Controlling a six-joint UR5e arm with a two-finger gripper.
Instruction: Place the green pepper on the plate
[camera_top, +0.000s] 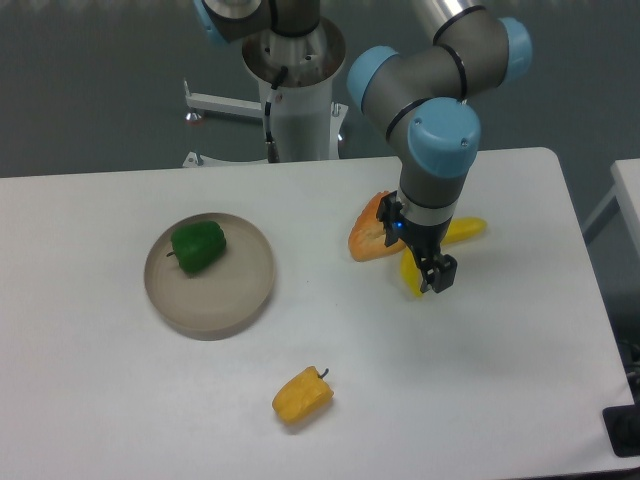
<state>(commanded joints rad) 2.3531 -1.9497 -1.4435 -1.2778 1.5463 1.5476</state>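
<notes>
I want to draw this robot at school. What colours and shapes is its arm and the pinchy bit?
The arm is made of shiny silver-grey tubes joined by round light-blue caps. The gripper is small, black and blocky, with two short black jaws and a tiny blue light just above.

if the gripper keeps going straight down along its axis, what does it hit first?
Most likely the bare table: the gripper points down in front of the banana's lower end. Depth is unclear from one view, so it might just miss and meet the table.

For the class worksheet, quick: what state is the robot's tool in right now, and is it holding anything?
Tool: holding nothing, above the table; it is open. The green pepper lies on the plate.
</notes>
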